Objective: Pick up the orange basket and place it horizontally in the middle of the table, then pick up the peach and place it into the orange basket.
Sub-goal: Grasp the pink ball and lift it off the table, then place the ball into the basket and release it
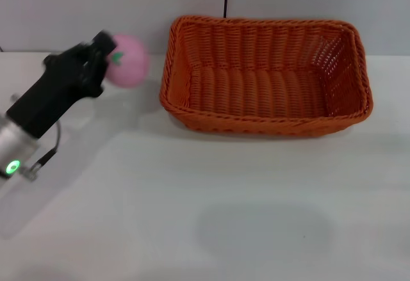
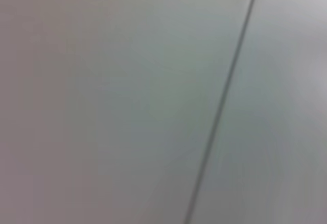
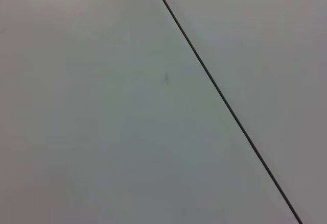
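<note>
Peach [image 1: 130, 61]: pink, round, green-marked.

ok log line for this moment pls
left gripper: shut on peach, held left of orange basket | basket: lengthwise on table, empty | right arm: out of view

The head camera looks down on the broad white tabletop [image 1: 224, 217]; both wrist cameras face a pale seamed surface (shared).
</note>
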Available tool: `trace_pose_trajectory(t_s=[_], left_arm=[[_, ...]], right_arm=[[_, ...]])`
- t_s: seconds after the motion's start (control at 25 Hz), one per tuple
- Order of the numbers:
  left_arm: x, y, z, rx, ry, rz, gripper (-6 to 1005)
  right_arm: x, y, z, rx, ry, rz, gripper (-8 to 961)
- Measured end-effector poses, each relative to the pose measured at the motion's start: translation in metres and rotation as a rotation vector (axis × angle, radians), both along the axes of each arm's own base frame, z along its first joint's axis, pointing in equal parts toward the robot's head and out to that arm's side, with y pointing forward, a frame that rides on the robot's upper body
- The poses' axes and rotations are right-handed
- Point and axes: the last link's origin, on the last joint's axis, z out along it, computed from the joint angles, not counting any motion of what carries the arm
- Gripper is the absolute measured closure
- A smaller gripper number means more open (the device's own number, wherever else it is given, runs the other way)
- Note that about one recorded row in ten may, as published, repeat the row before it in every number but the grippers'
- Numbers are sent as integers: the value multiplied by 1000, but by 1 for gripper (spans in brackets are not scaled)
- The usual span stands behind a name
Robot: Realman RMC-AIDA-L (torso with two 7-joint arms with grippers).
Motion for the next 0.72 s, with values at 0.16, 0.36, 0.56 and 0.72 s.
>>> trace_pose_trajectory(t_s=[0.16,0.36,0.56,0.72], left_arm=[[38,26,-6,-67,-63,-108,984],[81,43,-23,-184,-45,-259,981],[101,44,-38,-275,0,-330,979],[100,47,-46,-310,19,-284,957]], right_arm=[[-1,2,-4,-8,9,1,411],[-3,3,-8,-21,12,6,411],[-4,5,-11,-31,12,9,411],[-6,6,-13,-43,8,16,411]])
